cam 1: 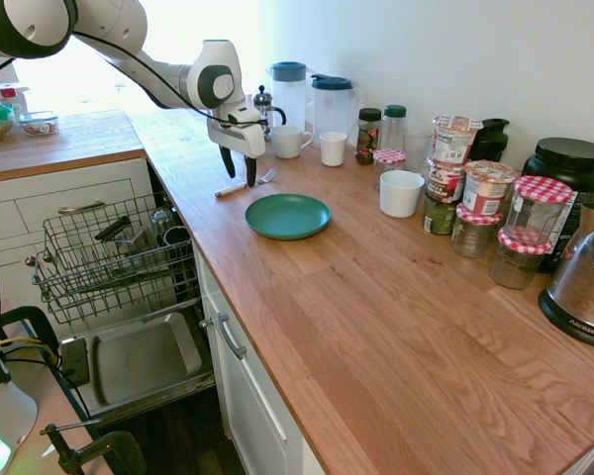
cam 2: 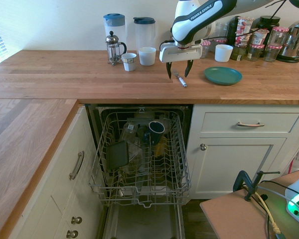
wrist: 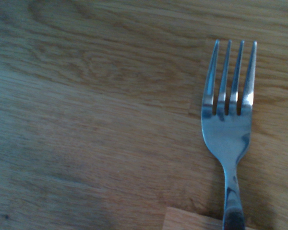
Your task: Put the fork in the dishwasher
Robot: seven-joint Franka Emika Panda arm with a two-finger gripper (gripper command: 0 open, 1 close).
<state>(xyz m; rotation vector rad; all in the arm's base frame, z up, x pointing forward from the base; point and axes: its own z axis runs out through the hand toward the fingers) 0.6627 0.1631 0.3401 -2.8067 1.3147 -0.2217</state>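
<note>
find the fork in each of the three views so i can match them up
First exterior view: the fork lies on the wooden counter, upper left, just beyond the teal plate, under the open gripper.
Second exterior view: the fork lies right of centre, left of the teal plate, between the gripper's fingers.
Wrist view: the fork fills the right side, tines up.
Shared landmark: the teal plate, in both exterior views only.

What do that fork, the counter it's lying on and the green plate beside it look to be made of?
The fork looks like polished metal, probably steel: silvery, with bright glints on its tines. The counter appears to be oiled or varnished wood, with grain and joined strips showing. The plate is matte teal with no sharp reflections; plastic or glazed ceramic, I can't tell which.
</note>
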